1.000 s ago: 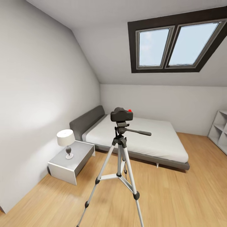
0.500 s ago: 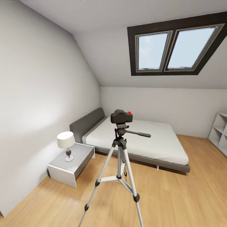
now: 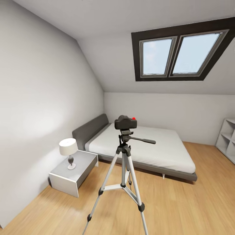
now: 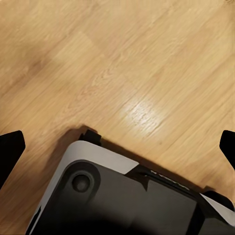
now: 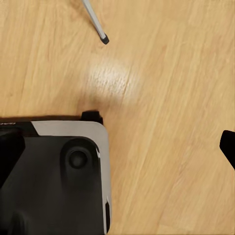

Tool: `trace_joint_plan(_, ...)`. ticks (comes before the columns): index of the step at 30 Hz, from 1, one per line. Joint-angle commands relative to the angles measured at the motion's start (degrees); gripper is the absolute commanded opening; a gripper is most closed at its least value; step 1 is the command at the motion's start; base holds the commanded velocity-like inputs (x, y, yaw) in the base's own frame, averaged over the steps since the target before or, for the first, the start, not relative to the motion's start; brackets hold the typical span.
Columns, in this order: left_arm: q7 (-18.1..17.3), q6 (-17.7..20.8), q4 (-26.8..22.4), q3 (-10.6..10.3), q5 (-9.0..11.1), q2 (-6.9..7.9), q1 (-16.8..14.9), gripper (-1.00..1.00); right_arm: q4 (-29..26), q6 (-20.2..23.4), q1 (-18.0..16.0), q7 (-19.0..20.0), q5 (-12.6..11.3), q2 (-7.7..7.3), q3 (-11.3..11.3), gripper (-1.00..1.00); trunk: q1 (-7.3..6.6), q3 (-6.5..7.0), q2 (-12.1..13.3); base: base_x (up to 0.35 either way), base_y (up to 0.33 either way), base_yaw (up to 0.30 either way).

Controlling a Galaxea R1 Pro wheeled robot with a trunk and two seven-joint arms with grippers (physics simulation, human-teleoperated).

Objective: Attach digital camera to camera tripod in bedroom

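The black digital camera (image 3: 125, 122), red dot on top, sits on the head of the camera tripod (image 3: 123, 163), which stands on the bedroom's wood floor in front of the bed (image 3: 153, 148) in the head view. One silver tripod leg tip (image 5: 96, 24) rests on the floor in the right wrist view. My left gripper (image 4: 117, 149) hangs over bare floor, open with nothing between its fingers. My right gripper (image 5: 117, 147) is likewise open and empty above the floor.
A grey nightstand (image 3: 80, 168) with a white lamp (image 3: 68, 148) stands left of the tripod against the wall. A white shelf unit (image 3: 227, 137) is at the right edge. My base (image 4: 122, 200) shows below both grippers. Open floor lies right of the tripod.
The whole head view has shifted slightly, so the room sits a little lower in the picture. The camera stays on the tripod, unmoved.
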Motion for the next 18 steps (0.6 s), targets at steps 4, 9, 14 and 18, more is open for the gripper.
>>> trace_joint_plan(4, 0.18, 0.19, -0.03, -0.48, 0.42, 0.00, -0.01, 1.00, 0.08, 0.09, -0.05, 0.13, 0.61, 0.01, -0.49, 1.00, 0.02, 0.35, -0.03, 0.000, 0.000, 0.000)
trace_joint_plan(9, 0.18, 0.17, -0.03, -0.48, 0.42, 0.00, -0.01, 1.00, 0.08, 0.09, -0.05, 0.13, 0.60, 0.02, -0.49, 1.00, 0.02, 0.81, -0.03, 0.000, 0.000, 0.000)
trace_joint_plan(14, 0.18, 0.19, -0.03, -0.48, 0.42, 0.00, -0.01, 1.00, 0.08, 0.09, -0.05, 0.13, 0.59, 0.01, -0.49, 1.00, 0.02, 1.19, -0.03, 0.000, 0.000, 0.000)
trace_joint_plan(18, 0.18, 0.15, -0.03, -0.48, 0.42, 0.00, -0.01, 1.00, 0.08, 0.11, -0.05, -0.09, 0.62, 0.06, -0.46, 1.00, 0.02, 1.30, -0.03, 0.000, 0.000, 0.000)
